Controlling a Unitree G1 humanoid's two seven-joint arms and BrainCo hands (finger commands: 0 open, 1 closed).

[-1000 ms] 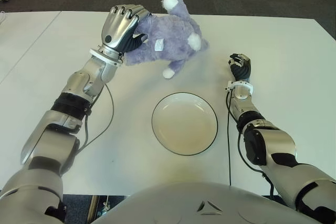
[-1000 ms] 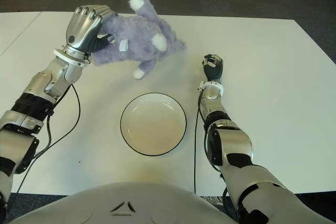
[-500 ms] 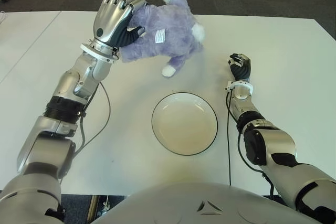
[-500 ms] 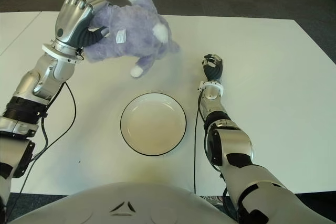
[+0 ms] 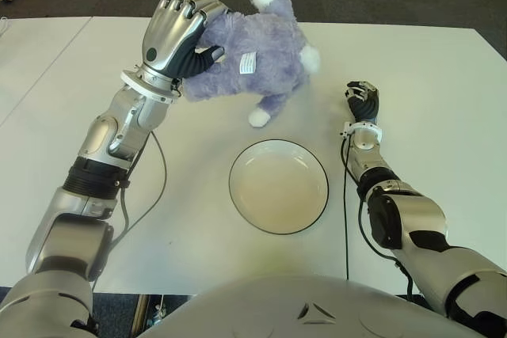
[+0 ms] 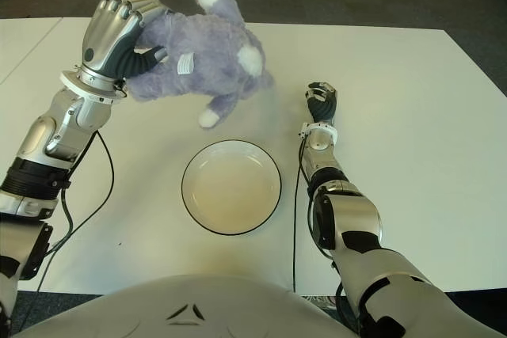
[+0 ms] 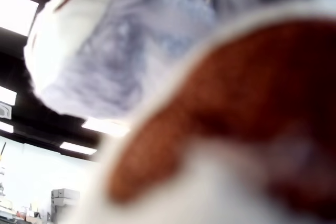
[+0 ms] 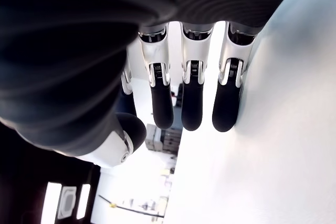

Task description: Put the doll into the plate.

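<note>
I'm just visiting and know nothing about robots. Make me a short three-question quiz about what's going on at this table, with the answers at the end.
1. True or false: the purple doll already lies in the plate.
2. Which hand holds the doll?
A. the left hand
B. the right hand
C. both hands
3. Fill the gap: the plate is white with a dark rim, and it holds ____.

Key
1. False. The doll is held beyond the plate, with one white paw hanging toward the plate's far rim.
2. A. The left hand's fingers are curled round the doll; the right hand shows to the right of the plate, holding nothing.
3. Nothing.
</note>
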